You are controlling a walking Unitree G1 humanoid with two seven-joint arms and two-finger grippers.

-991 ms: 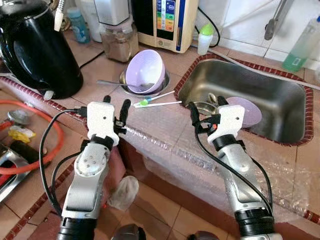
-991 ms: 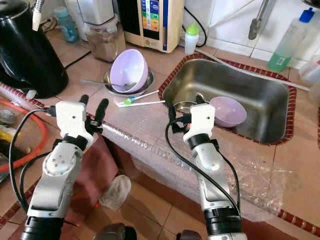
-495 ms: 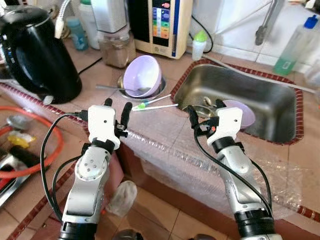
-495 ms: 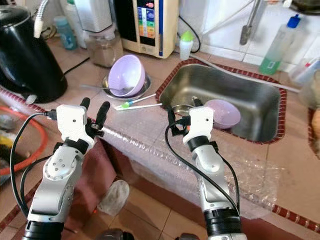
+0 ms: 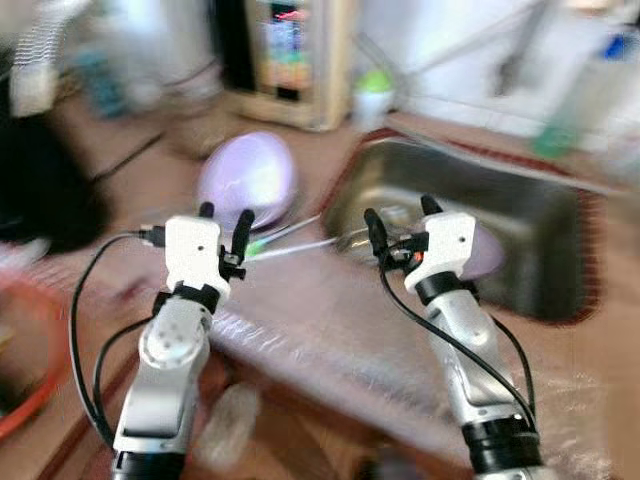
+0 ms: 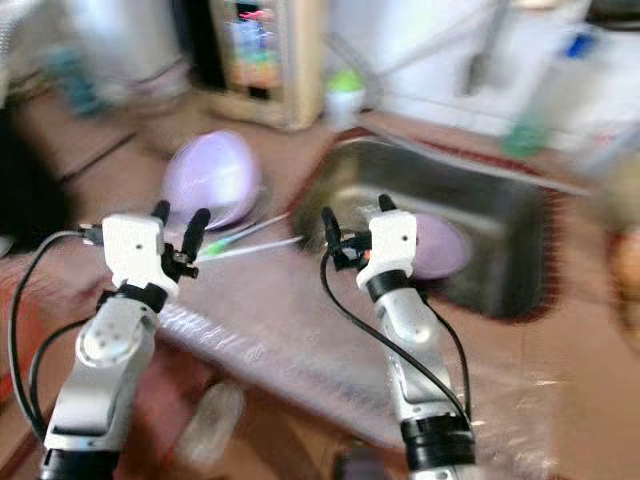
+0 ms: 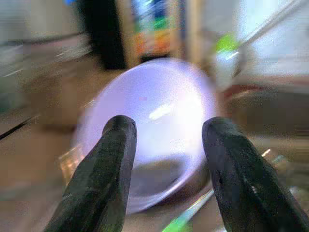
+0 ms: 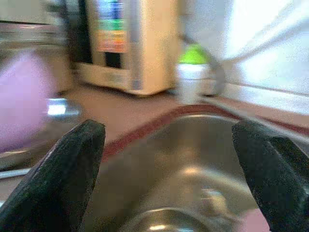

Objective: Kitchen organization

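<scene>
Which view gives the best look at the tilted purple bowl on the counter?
The left wrist view: the purple bowl sits large between the open left pincer fingers. Both eye views show it smaller and blurred; the right wrist view catches a blurred purple edge.

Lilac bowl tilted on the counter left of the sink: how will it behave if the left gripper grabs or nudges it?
The lilac bowl sits tipped on its edge, so a nudge would probably rock or roll it. Its glossy wall may slip between the left gripper fingers. It looks thin, so likely light. Blur limits certainty.

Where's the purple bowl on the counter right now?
The purple bowl sits tilted on the counter left of the sink, ahead of the left tool.
</scene>
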